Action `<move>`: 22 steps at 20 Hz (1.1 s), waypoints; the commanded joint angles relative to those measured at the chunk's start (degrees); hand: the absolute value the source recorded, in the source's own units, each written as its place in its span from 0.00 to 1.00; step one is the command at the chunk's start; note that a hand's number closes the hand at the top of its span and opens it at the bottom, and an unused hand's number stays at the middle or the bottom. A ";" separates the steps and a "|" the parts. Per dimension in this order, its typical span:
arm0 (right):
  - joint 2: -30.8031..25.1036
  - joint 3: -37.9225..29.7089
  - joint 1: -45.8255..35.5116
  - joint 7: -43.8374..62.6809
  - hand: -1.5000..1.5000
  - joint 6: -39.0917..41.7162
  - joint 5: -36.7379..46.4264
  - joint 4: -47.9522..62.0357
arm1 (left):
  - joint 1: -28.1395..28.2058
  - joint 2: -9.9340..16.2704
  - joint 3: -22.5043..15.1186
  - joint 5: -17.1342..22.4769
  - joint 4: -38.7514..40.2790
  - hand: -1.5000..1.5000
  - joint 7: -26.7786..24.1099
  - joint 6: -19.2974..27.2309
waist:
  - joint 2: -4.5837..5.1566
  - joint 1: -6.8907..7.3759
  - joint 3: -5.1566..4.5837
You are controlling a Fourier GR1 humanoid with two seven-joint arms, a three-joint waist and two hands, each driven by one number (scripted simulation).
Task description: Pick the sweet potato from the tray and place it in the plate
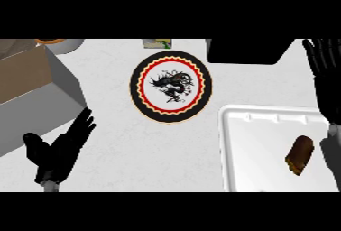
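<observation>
Sweet potato (300,155) sits in the tray (256,135) at 4 o'clock, plate (171,86) bare at 12, both hands open, right hand (324,67) at 2, left hand (61,146) resting at 8; you risk nudging the potato against the tray rim if you approach too shallow.

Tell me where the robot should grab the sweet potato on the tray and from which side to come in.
Grip the sweet potato across its narrow middle, coming down from above. It lies flat on the white tray, long axis running near to far, slightly tilted, so fingers and thumb would likely fit best on its left and right flanks. The right hand, open at the view's right edge, is nearest.
</observation>
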 commanded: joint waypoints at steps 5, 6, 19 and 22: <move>-0.94 -1.33 4.44 10.12 1.00 -20.10 16.42 17.71 | -3.52 4.51 3.32 -5.73 -1.57 0.50 -6.94 0.80 | 2.67 -0.78 -0.87; -1.22 -1.46 5.46 11.96 1.00 -22.64 18.43 20.82 | -4.65 4.97 3.81 -6.92 -1.72 0.50 -8.51 1.32 | 3.29 -0.51 -0.97; 7.21 7.52 8.37 24.92 0.00 -57.78 65.88 38.98 | -4.86 1.56 2.26 -8.70 6.35 0.50 -13.21 1.14 | 1.90 -1.76 -1.14; 9.18 4.07 5.90 32.11 0.00 -56.93 75.70 40.98 | -2.83 3.02 3.29 -7.69 5.77 0.50 -15.00 -0.89 | 1.29 -1.51 -1.20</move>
